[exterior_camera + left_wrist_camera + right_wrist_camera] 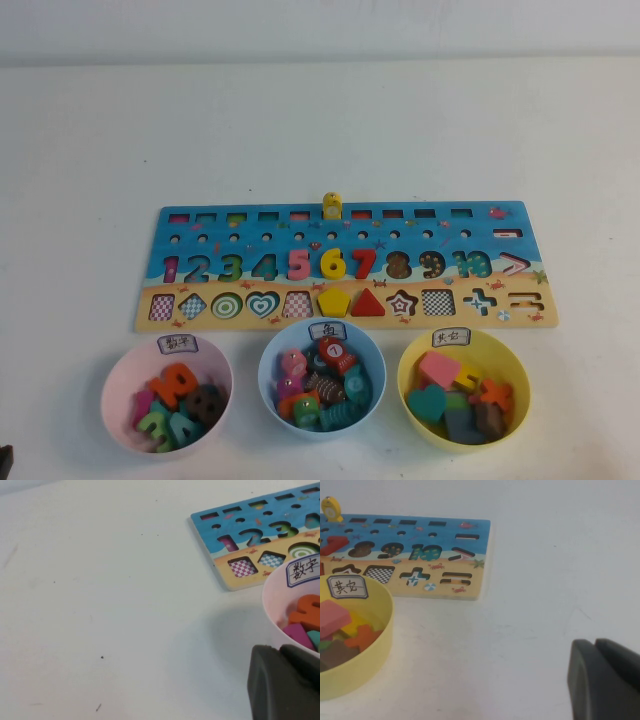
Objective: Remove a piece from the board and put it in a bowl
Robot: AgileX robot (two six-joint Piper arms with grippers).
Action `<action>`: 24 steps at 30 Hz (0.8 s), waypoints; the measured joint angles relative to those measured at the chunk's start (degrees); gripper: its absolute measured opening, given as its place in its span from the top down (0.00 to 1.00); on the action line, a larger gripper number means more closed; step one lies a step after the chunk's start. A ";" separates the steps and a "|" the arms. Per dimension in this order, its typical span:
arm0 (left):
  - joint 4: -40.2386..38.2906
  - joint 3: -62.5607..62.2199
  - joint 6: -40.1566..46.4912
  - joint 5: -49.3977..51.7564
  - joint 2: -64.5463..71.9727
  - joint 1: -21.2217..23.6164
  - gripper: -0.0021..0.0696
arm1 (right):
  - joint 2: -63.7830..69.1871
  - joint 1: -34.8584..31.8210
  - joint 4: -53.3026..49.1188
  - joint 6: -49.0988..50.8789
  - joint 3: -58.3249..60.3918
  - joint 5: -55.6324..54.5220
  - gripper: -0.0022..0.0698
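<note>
Yellow piece [298,263] sits upright on the board [520,290], behind the blue bowl [118,378]. Left gripper [282,680] is nearer than right gripper [605,677]; both empty.

board [345,268] looks like printed matt wood to me | bowl [166,392] smooth pink plastic | table [320,130] matt white

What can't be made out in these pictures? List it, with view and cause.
1. Left gripper, beside the pink bowl: left wrist view, cut off by the picture's edge.
2. Right gripper, past the board's end: right wrist view, cut off by the edge.
3. Pink bowl's lower pieces: high view, covered by the upper ones.
4. Pink 5: outside both wrist views.
</note>
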 joint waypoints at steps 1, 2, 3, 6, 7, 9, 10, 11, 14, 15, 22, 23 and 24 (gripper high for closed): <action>0.00 0.00 0.00 0.00 0.00 0.00 0.98 | 0.00 0.00 0.00 0.00 0.00 0.00 0.99; 0.04 0.00 0.00 0.00 0.00 0.00 0.98 | 0.00 0.00 0.00 0.00 0.00 0.00 0.99; 0.04 0.00 0.00 0.00 0.00 0.00 0.98 | 0.00 0.00 0.00 0.00 0.00 0.00 0.99; -0.36 0.00 0.00 0.00 0.00 0.00 0.98 | 0.00 0.00 0.00 0.00 0.00 0.00 0.99; -1.19 0.00 0.00 -0.09 0.00 0.00 0.98 | 0.00 0.00 0.00 0.00 0.00 0.00 0.99; -4.27 0.00 0.00 -0.57 0.00 0.00 0.98 | 0.00 0.00 0.00 0.00 0.00 0.00 0.99; -5.33 0.00 0.00 -1.09 0.00 0.00 0.98 | 0.00 0.00 0.00 0.00 0.00 0.00 0.99; -7.38 0.00 0.00 -1.81 0.00 0.00 0.98 | 0.00 0.00 0.00 0.00 0.00 0.00 0.99; -15.13 0.00 -0.05 -4.55 0.00 0.00 0.98 | 0.00 0.00 0.00 0.00 0.00 0.00 0.99; -18.25 0.00 -0.14 -5.60 0.00 0.00 0.98 | 0.00 0.00 0.00 0.00 0.00 0.00 0.99; -36.62 0.00 -0.14 -12.09 0.00 0.00 0.98 | 0.00 0.00 0.00 0.00 0.00 0.00 0.99; -37.68 0.00 -0.14 -12.95 0.00 0.00 0.98 | 0.00 0.00 0.00 0.00 0.00 0.00 0.99; -38.31 0.00 -0.14 -13.75 0.00 0.00 0.98 | 0.00 0.00 0.00 0.00 0.00 0.00 0.99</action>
